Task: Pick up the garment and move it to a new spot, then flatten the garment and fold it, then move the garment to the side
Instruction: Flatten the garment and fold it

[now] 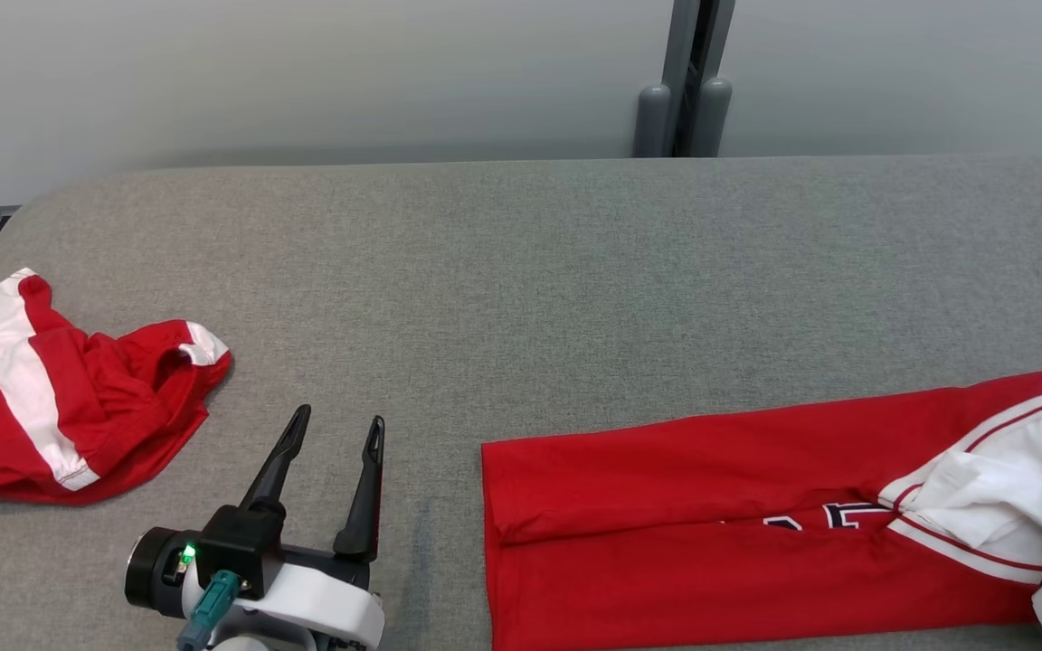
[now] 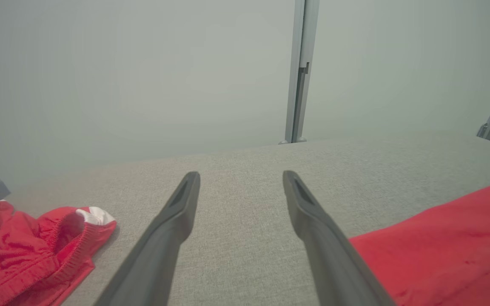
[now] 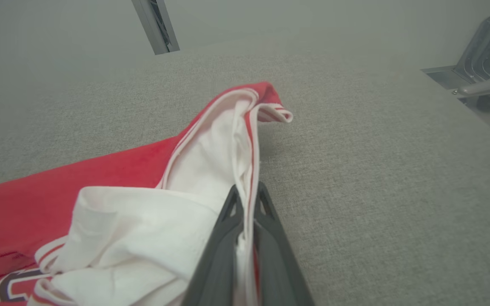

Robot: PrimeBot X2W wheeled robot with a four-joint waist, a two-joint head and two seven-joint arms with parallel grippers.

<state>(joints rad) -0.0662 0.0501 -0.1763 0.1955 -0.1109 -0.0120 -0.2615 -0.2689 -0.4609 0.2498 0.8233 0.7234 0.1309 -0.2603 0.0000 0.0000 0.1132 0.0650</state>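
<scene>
Your right gripper (image 3: 247, 191) is clenched on the jersey (image 1: 711, 506). Its two dark fingers pinch a thin fold of the white, red-piped trim, and the cloth runs up between them in the right wrist view. From that pinch the white lining bunches loosely. The rest of the jersey stretches away as a long red band, folded lengthwise, along the near edge of the grey table (image 1: 521, 253), on its right half.

Expect it to handle as light, limp knit. It will likely drape, sag and let its layers slide apart if you carry it from this one end. The piped seam looks like the firmest place to hold, though the bite seems to take only a layer or so, so check it before you pull. For a second hold, the squared left end of the band, close to a corner, looks best.

Your left gripper (image 1: 340, 425) is released, fingers spread with nothing between them. It sits over bare table just left of that end. Beyond it, well apart from the jersey, a pair of red-and-white shorts (image 1: 60, 398) lies crumpled.
</scene>
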